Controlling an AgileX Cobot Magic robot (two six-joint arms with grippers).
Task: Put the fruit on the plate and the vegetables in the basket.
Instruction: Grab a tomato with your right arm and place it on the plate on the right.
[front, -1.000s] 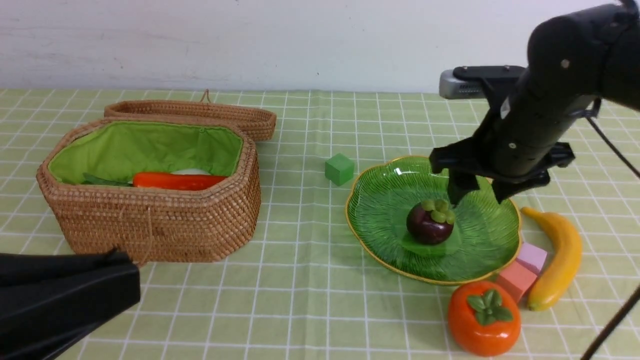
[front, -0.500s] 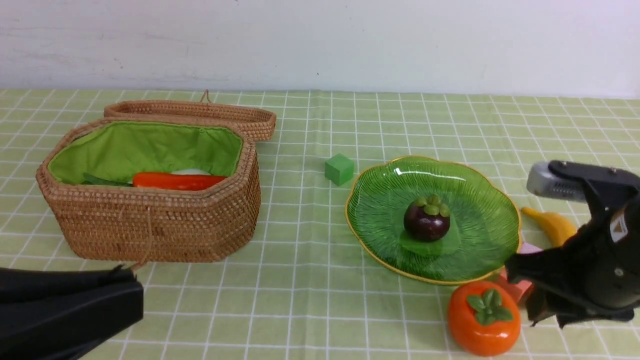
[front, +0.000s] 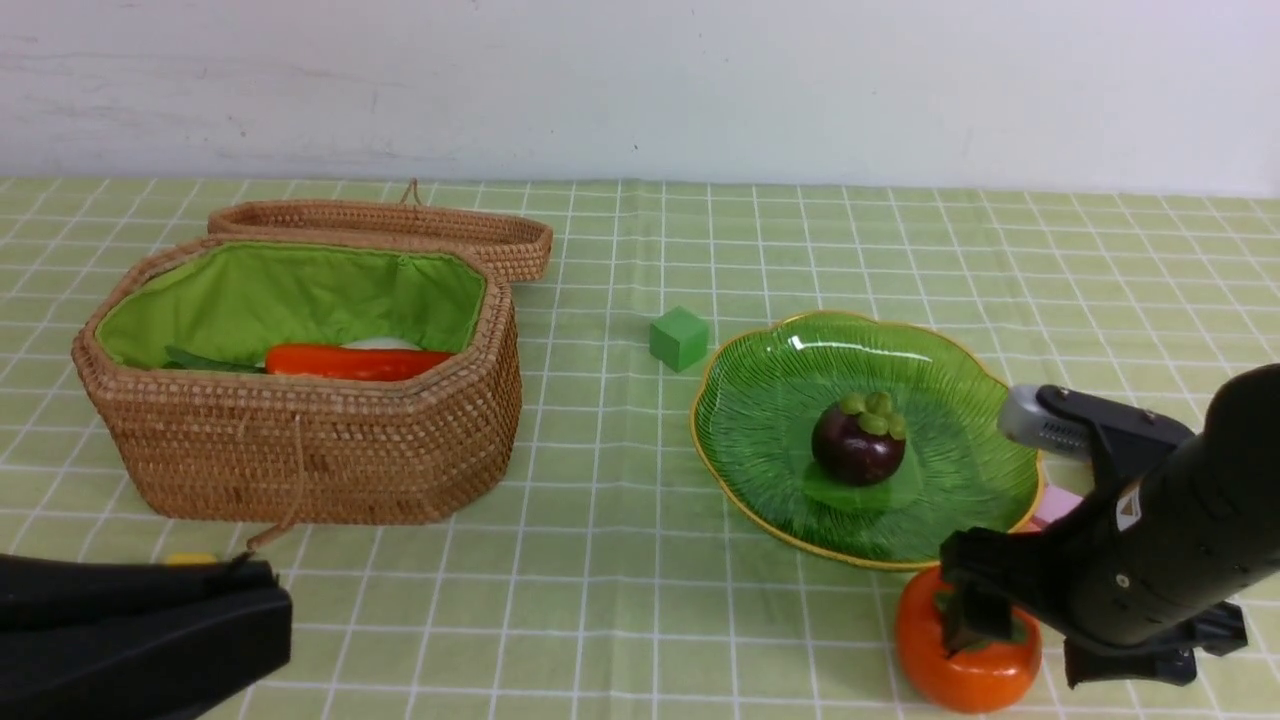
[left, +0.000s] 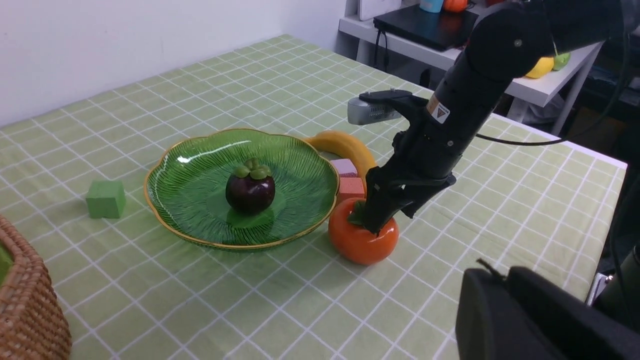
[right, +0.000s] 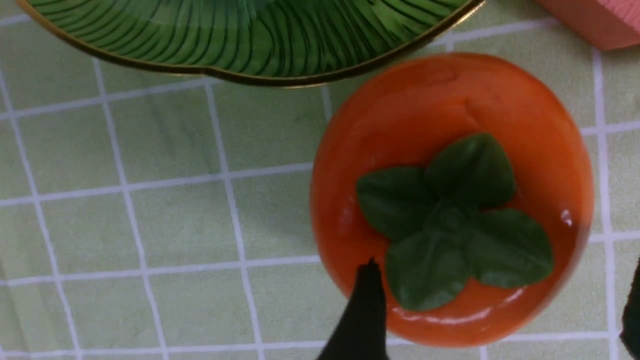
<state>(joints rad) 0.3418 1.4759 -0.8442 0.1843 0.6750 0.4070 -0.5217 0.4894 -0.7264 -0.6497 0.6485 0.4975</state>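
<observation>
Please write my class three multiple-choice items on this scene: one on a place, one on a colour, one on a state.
1. Where is the mangosteen?
A) in the basket
B) on the plate
C) on the green block

2. What colour is the basket's lining?
A) green
B) white
C) red

3. How do the right gripper's jaws stand?
A) shut on the banana
B) shut, empty
C) open above the persimmon

1: B, the mangosteen sits on the green plate.
2: A, bright green cloth lines the basket.
3: C, the right gripper's fingers stand apart over the persimmon.
</observation>
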